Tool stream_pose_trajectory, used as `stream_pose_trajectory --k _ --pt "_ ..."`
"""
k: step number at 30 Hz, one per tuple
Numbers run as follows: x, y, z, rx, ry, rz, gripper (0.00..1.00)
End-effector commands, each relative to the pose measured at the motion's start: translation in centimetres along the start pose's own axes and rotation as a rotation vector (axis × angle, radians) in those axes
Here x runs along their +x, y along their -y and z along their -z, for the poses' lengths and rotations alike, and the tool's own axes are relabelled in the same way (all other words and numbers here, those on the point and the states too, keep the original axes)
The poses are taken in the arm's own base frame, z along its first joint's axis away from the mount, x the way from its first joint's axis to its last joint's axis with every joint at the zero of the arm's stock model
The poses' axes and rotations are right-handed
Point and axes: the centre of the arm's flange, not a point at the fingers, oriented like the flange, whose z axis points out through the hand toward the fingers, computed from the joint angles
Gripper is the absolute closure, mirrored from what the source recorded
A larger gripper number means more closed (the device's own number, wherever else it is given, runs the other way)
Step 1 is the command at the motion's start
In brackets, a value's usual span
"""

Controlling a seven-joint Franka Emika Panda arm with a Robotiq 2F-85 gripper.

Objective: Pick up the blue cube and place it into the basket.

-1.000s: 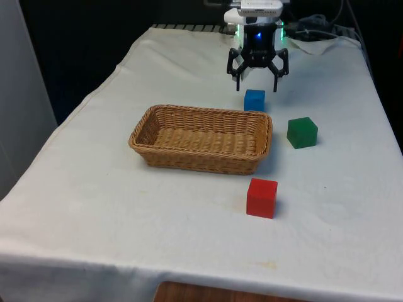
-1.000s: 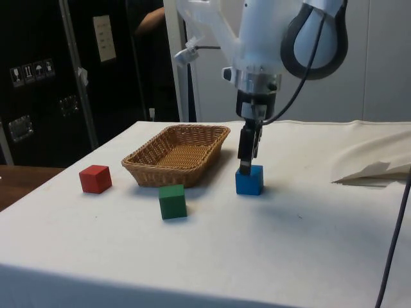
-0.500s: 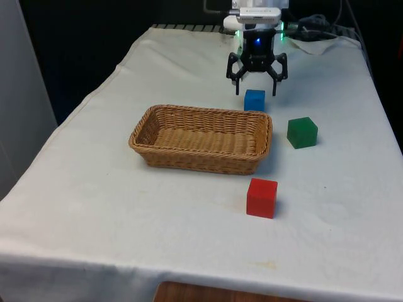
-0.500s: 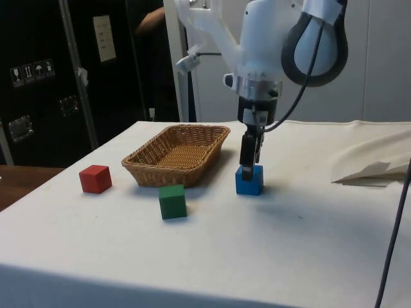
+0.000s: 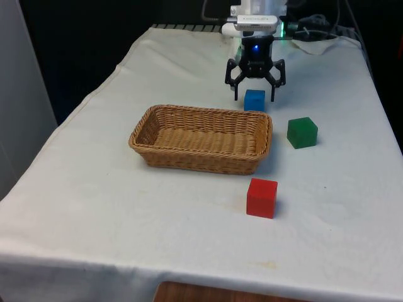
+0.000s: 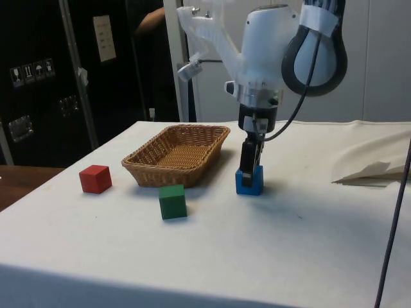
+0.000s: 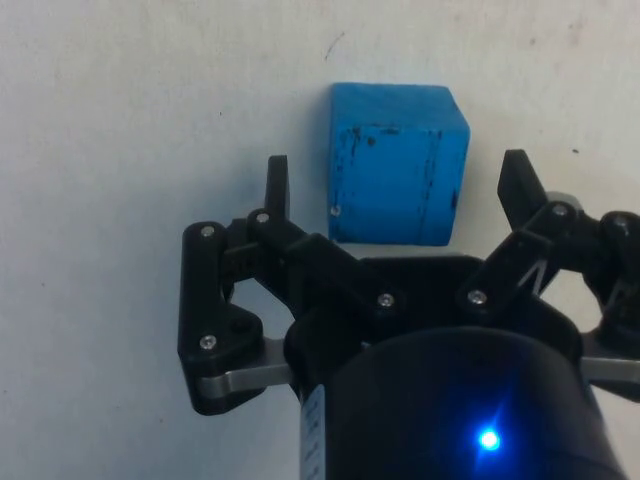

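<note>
Altogether three cubes, blue cube between spread end effector fingers, seemingly untouched, one basket.

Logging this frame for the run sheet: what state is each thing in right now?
gripper: open, fingers either side of the blue cube, not closed on it.
blue cube: on the cloth, beside the basket, not lifted.
basket: upright, nothing inside.
green cube: resting on the cloth.
red cube: resting on the cloth.

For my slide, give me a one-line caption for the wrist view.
Open gripper straddling the blue cube on the white cloth, fingers not yet touching it.
</note>
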Motion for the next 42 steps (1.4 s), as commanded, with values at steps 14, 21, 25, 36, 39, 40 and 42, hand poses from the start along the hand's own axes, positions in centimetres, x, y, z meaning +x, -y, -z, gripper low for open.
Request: stream_pose_trajectory --k 14,21,25,36,39,40,42 --pt "-0.17 -0.03 -0.39 0.000 0.010 -0.001 0.00" --pt "-0.11 0.04 -0.59 0.001 0.009 -0.001 0.00" --pt "-0.09 0.00 -0.60 0.001 0.011 -0.001 0.00" --pt "-0.12 -0.04 -0.62 0.000 0.013 0.000 0.00" --pt "-0.13 -0.04 -0.63 0.000 0.014 0.000 0.20" --pt "-0.13 -0.04 -0.63 0.000 0.014 0.000 0.42" --pt "-0.13 -0.04 -0.63 0.000 0.014 0.000 0.53"
